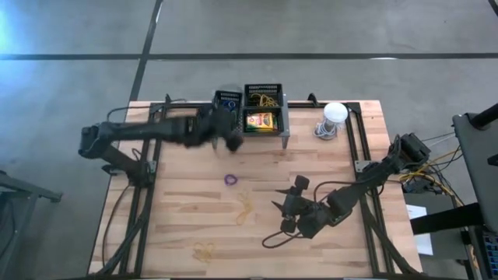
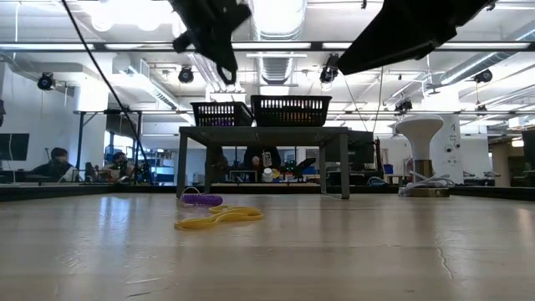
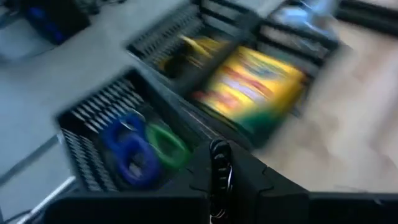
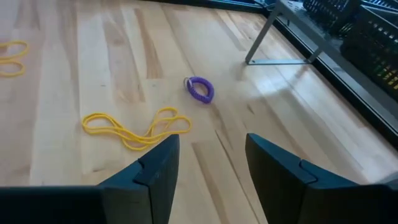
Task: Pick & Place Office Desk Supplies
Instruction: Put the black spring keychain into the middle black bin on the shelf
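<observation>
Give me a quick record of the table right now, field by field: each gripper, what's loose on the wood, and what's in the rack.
left gripper: shut on black loop band, by the rack
right gripper: open, empty, over bare wood
loose on table: purple loop band, yellow rubber bands
rack's small basket: blue loop band, green loop band
rack's front basket: crayon box

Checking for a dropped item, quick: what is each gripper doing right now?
Left gripper: jaws shut on a black loop band, by the rack.
Right gripper: jaws open, empty, above bare wood near the rubber bands.

Loop band (image 1: 231,180) lies between rack (image 1: 284,117) and rubber bands (image 1: 246,208).
</observation>
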You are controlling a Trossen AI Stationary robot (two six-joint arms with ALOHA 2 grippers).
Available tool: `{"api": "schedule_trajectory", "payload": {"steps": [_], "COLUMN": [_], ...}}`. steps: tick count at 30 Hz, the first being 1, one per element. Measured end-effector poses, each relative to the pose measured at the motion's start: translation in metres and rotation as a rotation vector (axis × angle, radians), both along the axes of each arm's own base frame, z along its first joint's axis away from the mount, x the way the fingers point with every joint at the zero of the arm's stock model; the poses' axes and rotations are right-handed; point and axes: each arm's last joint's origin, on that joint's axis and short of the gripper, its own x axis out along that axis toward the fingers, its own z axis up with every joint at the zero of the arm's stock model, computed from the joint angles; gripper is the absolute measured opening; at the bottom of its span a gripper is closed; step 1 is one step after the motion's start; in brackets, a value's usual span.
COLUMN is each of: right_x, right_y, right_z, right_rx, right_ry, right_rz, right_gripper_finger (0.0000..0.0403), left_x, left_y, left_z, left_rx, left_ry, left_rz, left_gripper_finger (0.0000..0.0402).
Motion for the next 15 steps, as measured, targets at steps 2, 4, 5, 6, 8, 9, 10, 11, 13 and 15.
{"api": "schedule_trajectory", "payload": {"steps": [2, 4, 5, 6, 8, 9, 10, 11, 13, 15], "right_x": [0.0, 0.0, 0.0, 0.0, 0.0, 0.0, 0.0, 0.0, -0.001, -0.001], "right_y": [0.0, 0.0, 0.0, 0.0, 0.0, 0.0, 0.0, 0.0, 0.0, -0.001], "right_z": [0.0, 0.0, 0.0, 0.0, 0.0, -0.001, -0.001, -0.001, -0.002, -0.003], "right_rx": [0.005, 0.004, 0.006, 0.007, 0.006, 0.006, 0.006, 0.006, 0.008, 0.016], "right_ry": [-0.007, -0.005, -0.006, -0.008, -0.008, -0.006, -0.007, -0.007, -0.007, -0.01], "right_rz": [0.0, -0.001, -0.001, -0.001, -0.002, -0.002, -0.002, -0.002, -0.004, -0.01], "right_gripper_finger": [0.0182, 0.0183, 0.0183, 0.0182, 0.0183, 0.0182, 0.0182, 0.0183, 0.0182, 0.0182], "left_x": [-0.004, -0.01, -0.013, -0.017, -0.024, -0.028, -0.032, -0.034, -0.036, -0.036], "left_y": [0.031, 0.061, 0.074, 0.086, 0.102, 0.108, 0.112, 0.116, 0.119, 0.119], "left_z": [0.002, 0.0, -0.002, -0.005, -0.011, -0.014, -0.018, -0.021, -0.027, -0.035], "left_rx": [-0.026, -0.073, -0.098, -0.125, -0.174, -0.202, -0.227, -0.247, -0.273, -0.278], "left_ry": [-0.031, -0.063, -0.084, -0.101, -0.131, -0.137, -0.14, -0.146, -0.159, -0.165], "left_rz": [0.054, 0.096, 0.111, 0.119, 0.138, 0.155, 0.168, 0.176, 0.168, 0.163], "left_gripper_finger": [0.003, 0.003, 0.0031, 0.0031, 0.0031, 0.0032, 0.0033, 0.0034, 0.0039, 0.0043]}}
